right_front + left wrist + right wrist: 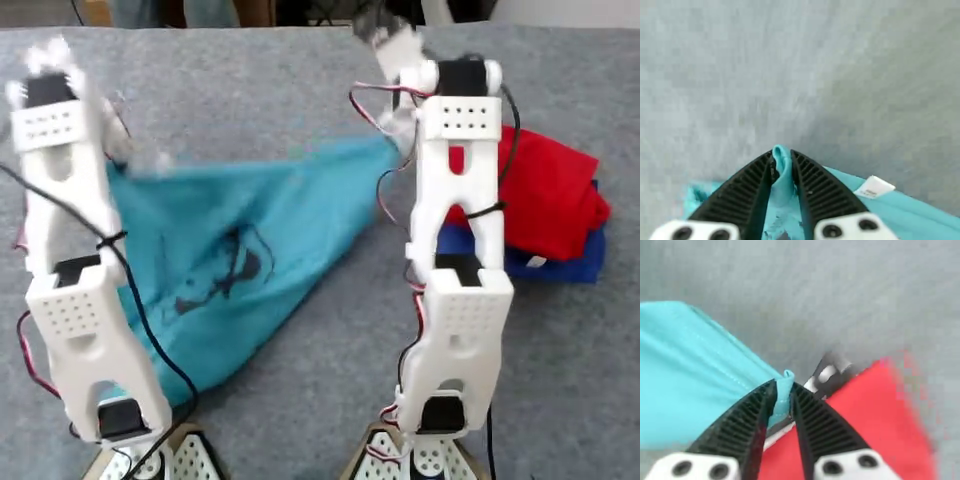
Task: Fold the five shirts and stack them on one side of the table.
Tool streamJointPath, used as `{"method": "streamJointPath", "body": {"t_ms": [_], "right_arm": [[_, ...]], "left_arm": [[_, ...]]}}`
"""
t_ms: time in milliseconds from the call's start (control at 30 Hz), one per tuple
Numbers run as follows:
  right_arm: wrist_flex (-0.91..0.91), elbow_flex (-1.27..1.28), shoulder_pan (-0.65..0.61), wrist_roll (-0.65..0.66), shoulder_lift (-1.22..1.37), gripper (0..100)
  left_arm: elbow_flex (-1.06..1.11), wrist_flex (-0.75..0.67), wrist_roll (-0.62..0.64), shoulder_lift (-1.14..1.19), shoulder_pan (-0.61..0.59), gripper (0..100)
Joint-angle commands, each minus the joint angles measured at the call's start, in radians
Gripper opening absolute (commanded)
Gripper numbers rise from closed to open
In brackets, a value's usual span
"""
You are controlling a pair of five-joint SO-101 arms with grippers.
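- Left wrist view: the left hand [781, 154] is clamped on a pinched fold of the teal shirt [910, 212], which pokes up between the ribbed fingers. A white label [874, 186] lies on the cloth just beside them, so the grip is probably near the collar or a hem. The grey tabletop [790, 65] lies beyond.
- Right wrist view: the right hand [783, 385] is likewise clamped on a small tuck of teal cloth at the shirt's edge. The red shirt [880, 415] lies just past this grip. A small dark and pale object between the two is too blurred to identify.
- High view: the teal shirt spans the gap between the two arms, its far edge drawn out between the two grips and the rest tapering toward the near side. Holding two separated points appears meant to spread the cloth so that it can be laid flat for folding.
- High view, stack: the red shirt rests folded on a blue shirt [570, 260] at the right side of the tabletop. That side seems to be the chosen stacking place, with the teal shirt judged third in line.
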Motion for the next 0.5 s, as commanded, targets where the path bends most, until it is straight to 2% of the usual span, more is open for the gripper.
{"method": "streamJointPath", "body": {"t_ms": [0,133,467], "right_arm": [[0.006,-0.375,-0.064,-0.094,-0.008,1.4],[-0.026,-0.636,-0.133,-0.157,-0.016,1.4],[-0.261,-0.613,-0.175,-0.356,-0.317,1.4]], "left_arm": [[-0.329,0.011,-0.020,-0.150,-0.038,3],[-0.483,0.011,-0.020,-0.269,-0.062,3],[-0.519,0.011,-0.020,-0.626,-0.205,3]]}}
